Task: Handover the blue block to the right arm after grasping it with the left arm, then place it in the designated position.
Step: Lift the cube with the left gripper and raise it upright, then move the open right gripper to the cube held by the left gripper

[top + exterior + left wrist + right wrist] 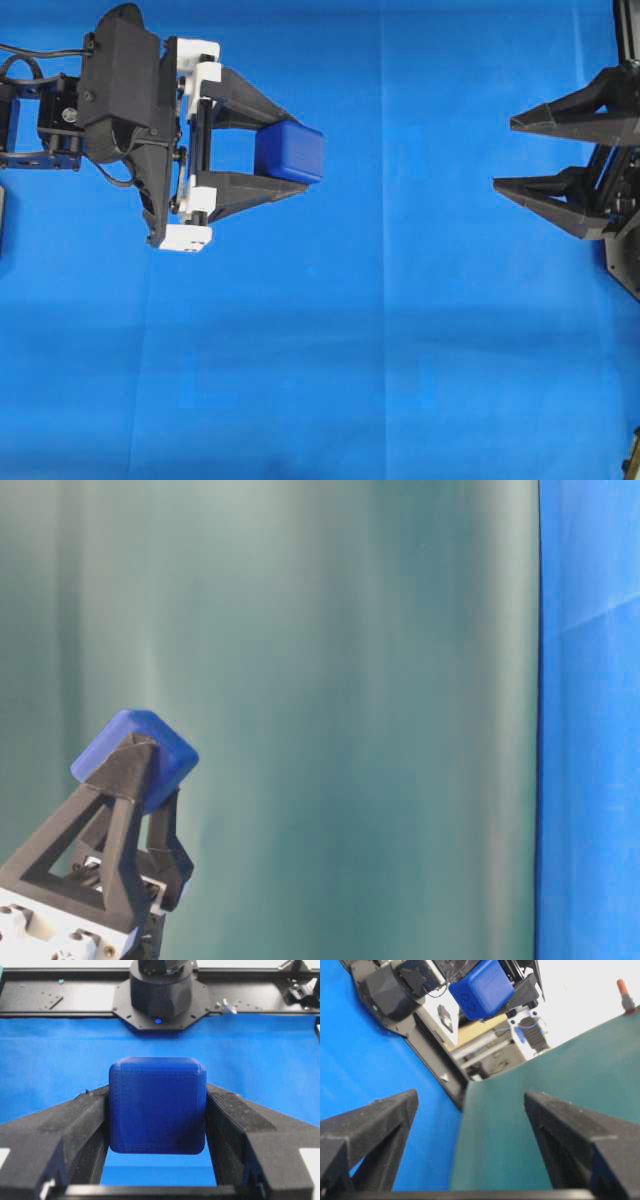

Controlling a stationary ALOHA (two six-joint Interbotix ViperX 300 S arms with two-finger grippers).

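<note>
**Left tool clamped on the blue block, right tool spread wide across the frame**

Left tool, the one with white brackets at its finger bases, sits in the upper left of the overhead view, pointing toward the right edge. Its two pointed black fingers are closed part-way, pressed against opposite sides of the blue block. The block sits at the fingertips and juts slightly past them toward the right.

From the left wrist view the block fills the centre of the frame, a dark-blue cube with rounded edges, squeezed between the left finger and the right one, touching both pads. The blue cloth on the bench lies behind it, and the other arm's black base stands at the top centre.

In the table-level view the block appears in the lower left, tilted on a corner, held up above the white-bracketed finger bases against a green backdrop.

Right tool, all black, enters at the right edge of the overhead view with its triangular fingers spread wide and nothing between them. It is well apart from the block, with bare cloth between the two tools. In the right wrist view its two fingers frame the lower corners, and the block shows at the top centre, far off, gripped by the left tool.
</note>
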